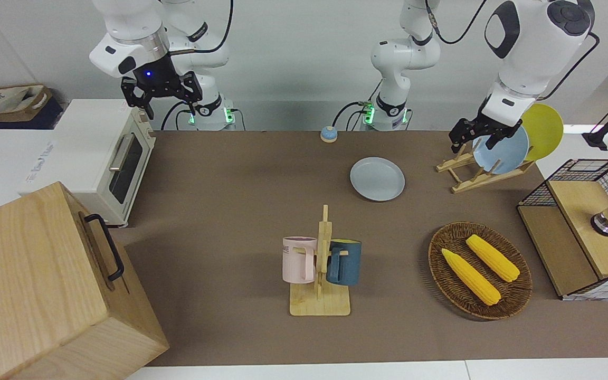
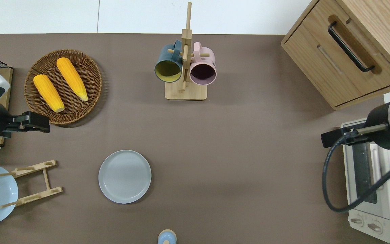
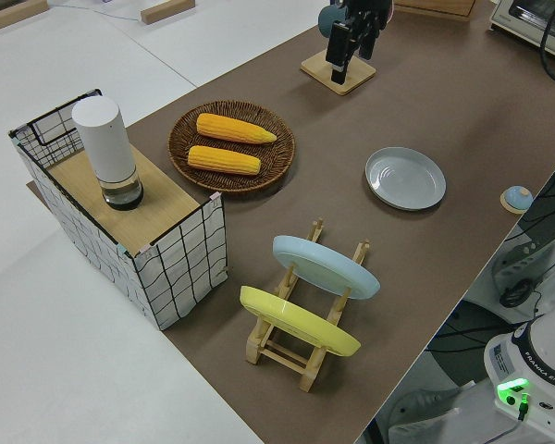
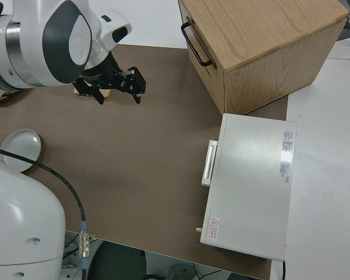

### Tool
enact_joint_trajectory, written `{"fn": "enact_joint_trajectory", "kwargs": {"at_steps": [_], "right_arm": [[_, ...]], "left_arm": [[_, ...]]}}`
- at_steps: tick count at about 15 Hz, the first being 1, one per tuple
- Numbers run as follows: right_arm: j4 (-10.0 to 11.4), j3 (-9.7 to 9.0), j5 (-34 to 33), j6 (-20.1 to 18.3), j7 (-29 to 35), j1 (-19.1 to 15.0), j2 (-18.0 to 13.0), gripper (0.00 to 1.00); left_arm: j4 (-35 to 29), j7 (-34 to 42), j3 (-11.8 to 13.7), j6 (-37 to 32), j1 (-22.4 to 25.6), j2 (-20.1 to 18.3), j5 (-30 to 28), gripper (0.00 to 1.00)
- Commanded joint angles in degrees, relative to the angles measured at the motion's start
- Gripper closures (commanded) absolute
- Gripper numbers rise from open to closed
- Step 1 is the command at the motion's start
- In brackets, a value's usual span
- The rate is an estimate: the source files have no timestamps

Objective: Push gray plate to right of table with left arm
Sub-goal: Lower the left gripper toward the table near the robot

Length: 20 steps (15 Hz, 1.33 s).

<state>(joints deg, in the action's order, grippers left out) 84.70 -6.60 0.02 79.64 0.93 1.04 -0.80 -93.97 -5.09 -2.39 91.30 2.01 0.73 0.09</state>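
Left gripper [image 2: 42, 123] up in the air at the left arm's end of the table [image 2: 249, 135], over bare tabletop between the wicker basket [image 2: 90, 98] of corn and the wooden plate rack [image 2: 34, 183]; fingers spread apart. Gray plate [image 2: 125, 176] flat on the table, untouched, well apart from that gripper toward the table's middle. Probably still to descend beside the plate's rim on the left arm's side before pushing. Right arm parked, its fingers spread apart.
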Motion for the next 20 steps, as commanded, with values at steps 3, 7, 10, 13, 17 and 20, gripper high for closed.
{"fn": "enact_joint_trajectory", "kwargs": {"at_steps": [3, 7, 10, 13, 17, 20], "right_arm": [[-0.5, -0.96, 0.3, -0.9, 0.7, -1.1, -0.2, 0.017], [-0.5, -0.87, 0.2, -0.9, 0.7, -1.1, -0.2, 0.017], [-0.5, -0.87, 0.3, -0.9, 0.7, -1.1, -0.2, 0.017], [-0.5, -0.96, 0.2, -0.9, 0.7, -1.1, -0.2, 0.017], [-0.5, -0.96, 0.2, -0.9, 0.7, -1.1, -0.2, 0.017], [-0.5, -0.87, 0.3, -0.9, 0.7, -1.1, -0.2, 0.017]], "left_arm": [[1.0, 0.2, 0.6, -1.2, 0.3, -0.3, -1.0, 0.00], [0.9, 0.3, 0.8, -1.4, 0.3, -0.3, -1.0, 0.00], [0.9, -0.7, 0.6, -1.3, 0.3, -0.1, -1.2, 0.00], [0.9, -1.1, 0.9, -1.3, 0.4, 0.0, -1.6, 0.00], [0.4, -1.2, 0.9, -2.1, 0.4, -0.2, -1.0, 0.00], [-1.4, -1.3, 0.9, -3.6, 0.3, -1.5, -1.0, 0.00]]}}
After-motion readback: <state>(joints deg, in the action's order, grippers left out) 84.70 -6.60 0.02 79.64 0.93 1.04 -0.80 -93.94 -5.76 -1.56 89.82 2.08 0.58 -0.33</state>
